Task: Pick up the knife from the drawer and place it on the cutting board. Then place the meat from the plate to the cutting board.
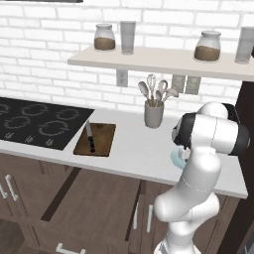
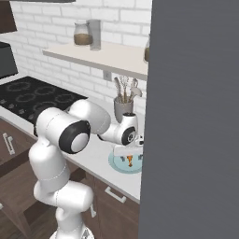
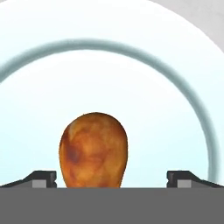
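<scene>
The meat [image 3: 93, 149] (on the plate [image 3: 175, 109]) lies between the wide-spread claw [image 3: 112, 177] tips.

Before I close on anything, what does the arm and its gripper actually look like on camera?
The arm is glossy white, built of rounded, bulbous segments with dark black bands at the joints. No cables are visible. The gripper has a white body; in the hand view its two small dark fingertips are blocky, with grey pads.
</scene>
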Motion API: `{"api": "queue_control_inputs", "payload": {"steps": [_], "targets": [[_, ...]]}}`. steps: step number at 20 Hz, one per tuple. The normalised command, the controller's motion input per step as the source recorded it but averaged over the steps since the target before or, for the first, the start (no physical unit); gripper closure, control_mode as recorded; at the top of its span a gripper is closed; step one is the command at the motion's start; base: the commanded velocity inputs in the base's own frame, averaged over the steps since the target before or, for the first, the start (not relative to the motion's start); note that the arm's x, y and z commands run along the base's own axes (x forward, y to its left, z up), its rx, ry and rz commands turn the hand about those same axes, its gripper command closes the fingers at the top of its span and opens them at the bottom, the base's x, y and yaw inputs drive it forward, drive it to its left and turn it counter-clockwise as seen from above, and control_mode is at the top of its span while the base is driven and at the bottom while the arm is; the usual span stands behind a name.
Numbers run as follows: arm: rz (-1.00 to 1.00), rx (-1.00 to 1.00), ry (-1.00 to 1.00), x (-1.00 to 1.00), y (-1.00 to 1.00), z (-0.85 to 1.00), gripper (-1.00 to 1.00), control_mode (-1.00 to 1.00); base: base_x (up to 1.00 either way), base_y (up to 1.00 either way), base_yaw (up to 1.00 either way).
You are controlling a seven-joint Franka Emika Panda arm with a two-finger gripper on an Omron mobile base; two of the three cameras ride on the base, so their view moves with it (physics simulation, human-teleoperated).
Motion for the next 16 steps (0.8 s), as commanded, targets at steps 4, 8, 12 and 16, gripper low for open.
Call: {"api": "queue_control_inputs", "payload": {"steps": [4,8,12,16], "targets": [[0.0,0.02,0.0,0.0,0.0,-0.24,1.0,-1.0,0.0,0.0,0.0],[0.0,0.04,0.0,0.0,0.0,-0.04,1.0,-1.0,0.0,0.0,0.0],[0.0,0.09,0.0,-0.01,0.0,0.06,1.0,-1.0,0.0,0.0,0.0],[0.05,0.12,-0.06,-0.16,0.06,0.36,1.0,-1.0,0.0,0.0,0.0]]}}
